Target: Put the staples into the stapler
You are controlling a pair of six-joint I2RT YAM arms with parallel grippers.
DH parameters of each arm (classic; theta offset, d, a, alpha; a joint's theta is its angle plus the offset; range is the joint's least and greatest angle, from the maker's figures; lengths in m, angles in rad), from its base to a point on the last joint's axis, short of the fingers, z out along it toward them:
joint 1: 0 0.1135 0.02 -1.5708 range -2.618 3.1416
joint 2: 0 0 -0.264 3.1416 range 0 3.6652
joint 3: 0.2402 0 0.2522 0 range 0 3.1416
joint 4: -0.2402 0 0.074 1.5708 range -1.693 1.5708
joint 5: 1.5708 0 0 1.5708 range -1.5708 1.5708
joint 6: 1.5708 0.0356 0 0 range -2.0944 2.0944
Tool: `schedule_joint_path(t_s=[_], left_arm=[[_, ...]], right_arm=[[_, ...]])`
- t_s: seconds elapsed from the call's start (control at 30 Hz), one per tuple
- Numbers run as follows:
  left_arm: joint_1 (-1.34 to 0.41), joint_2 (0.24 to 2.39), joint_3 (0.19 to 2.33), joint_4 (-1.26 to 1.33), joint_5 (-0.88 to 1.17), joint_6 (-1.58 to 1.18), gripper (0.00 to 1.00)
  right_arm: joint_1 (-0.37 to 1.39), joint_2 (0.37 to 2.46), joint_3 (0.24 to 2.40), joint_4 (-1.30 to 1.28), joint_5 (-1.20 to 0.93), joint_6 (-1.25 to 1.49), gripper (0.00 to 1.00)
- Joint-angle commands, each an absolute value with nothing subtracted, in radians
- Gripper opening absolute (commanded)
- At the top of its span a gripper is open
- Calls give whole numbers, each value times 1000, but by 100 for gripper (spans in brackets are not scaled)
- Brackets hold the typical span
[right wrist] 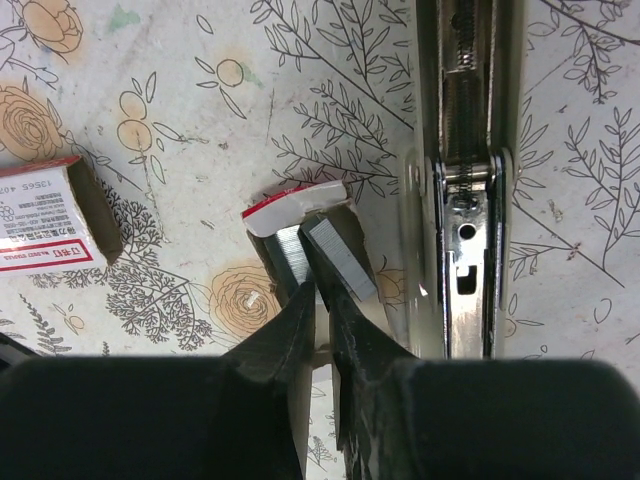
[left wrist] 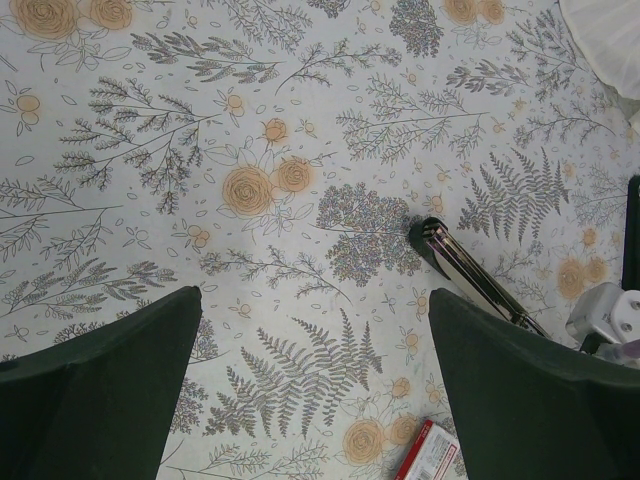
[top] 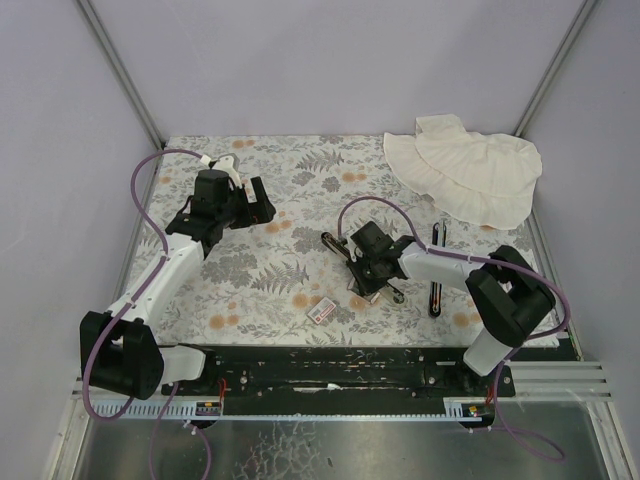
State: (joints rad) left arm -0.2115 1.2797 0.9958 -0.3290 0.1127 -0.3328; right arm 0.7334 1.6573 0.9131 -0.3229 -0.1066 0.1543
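Apparently the right pincer (right wrist: 322, 300) nips a staple strip (right wrist: 338, 258) just ahead — light, stiff, brittle — so squeeze its sides gently.

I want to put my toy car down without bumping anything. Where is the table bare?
Bare table lies between the left gripper and the box sleeve, and at the back between that gripper and the white fabric. It's crowded around the right gripper: stapler, tray and staples sit close together.
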Motion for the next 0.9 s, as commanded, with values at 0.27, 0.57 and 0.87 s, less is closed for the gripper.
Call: schedule_joint_path(t_s=[0.27, 0.57, 0.87], left_arm=[[-202, 1256, 1006, -297, 108, -336, 95], [-202, 1241, 999, -290, 102, -335, 95], [-204, 1208, 978, -254, 153, -333, 95]], right_arm=[[750, 1651, 904, -298, -99, 186, 4], [744, 1545, 951, -332, -159, 217, 0], [674, 1448, 888, -250, -323, 296, 0]])
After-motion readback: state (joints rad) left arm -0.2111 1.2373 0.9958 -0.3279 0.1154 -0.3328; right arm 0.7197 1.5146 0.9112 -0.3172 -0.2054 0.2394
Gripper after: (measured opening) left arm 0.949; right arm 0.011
